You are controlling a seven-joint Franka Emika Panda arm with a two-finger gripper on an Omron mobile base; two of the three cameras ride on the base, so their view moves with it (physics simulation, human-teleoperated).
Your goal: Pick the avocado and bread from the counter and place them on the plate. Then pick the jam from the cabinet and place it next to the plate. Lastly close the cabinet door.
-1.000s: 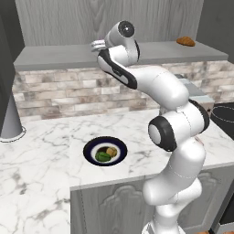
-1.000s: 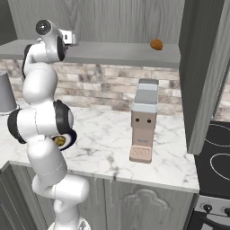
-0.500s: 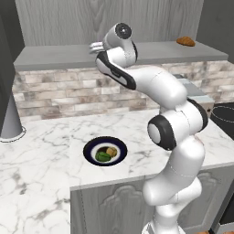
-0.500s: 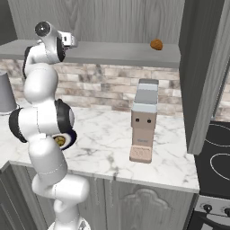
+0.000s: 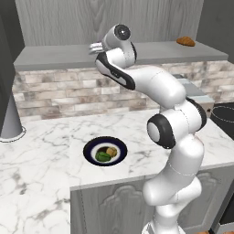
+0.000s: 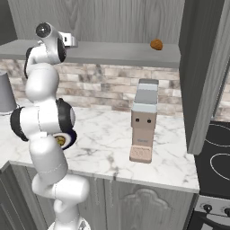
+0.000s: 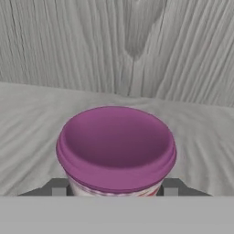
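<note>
Jam jar pinched on the cabinet shelf
Gripper fingers closed against the jar's sides at 3 and 9 o'clock; jar looks rigid, light, smooth and likely slippery; hold it low, beneath the flared lid; plate waits below with avocado and bread.

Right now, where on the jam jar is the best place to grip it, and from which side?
Grip the jam on its body just under the wider lid, claw coming level from the shelf front. It stands upright; round sides suit opposed fingers.
</note>
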